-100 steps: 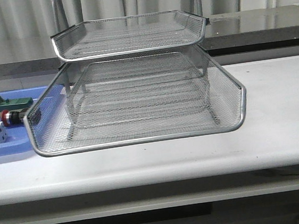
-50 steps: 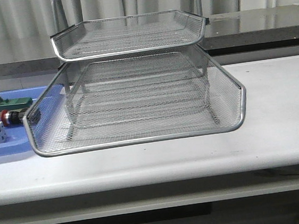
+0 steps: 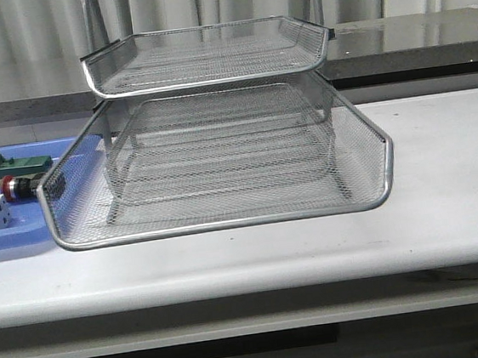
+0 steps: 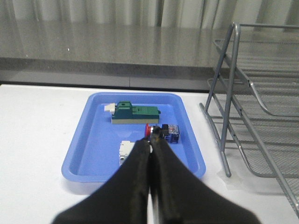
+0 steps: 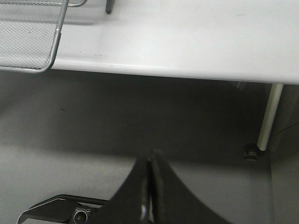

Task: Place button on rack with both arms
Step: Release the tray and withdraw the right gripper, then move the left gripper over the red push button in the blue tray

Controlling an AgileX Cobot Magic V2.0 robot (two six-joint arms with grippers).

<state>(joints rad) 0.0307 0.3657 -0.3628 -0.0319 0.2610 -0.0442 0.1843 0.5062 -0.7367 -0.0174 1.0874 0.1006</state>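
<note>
blue tray [image 4: 93, 140], green block [image 4: 135, 113], white block [image 4: 124, 151], table [image 3: 446, 200]

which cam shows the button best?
Left wrist view: the button lies partly hidden in the blue tray, beyond the shut left gripper. Front view shows its red end and black body, partly behind the rack's mesh. Right wrist: nothing.

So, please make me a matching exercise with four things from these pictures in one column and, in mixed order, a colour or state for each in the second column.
Things:
1. button
2. rack
3. tray
4. left pincer

Colour or state:
a. silver wire mesh
b. shut, holding nothing
c. red head, lying in the tray
d. flat, blue plastic

Pairs: 1-c, 2-a, 3-d, 4-b
</note>
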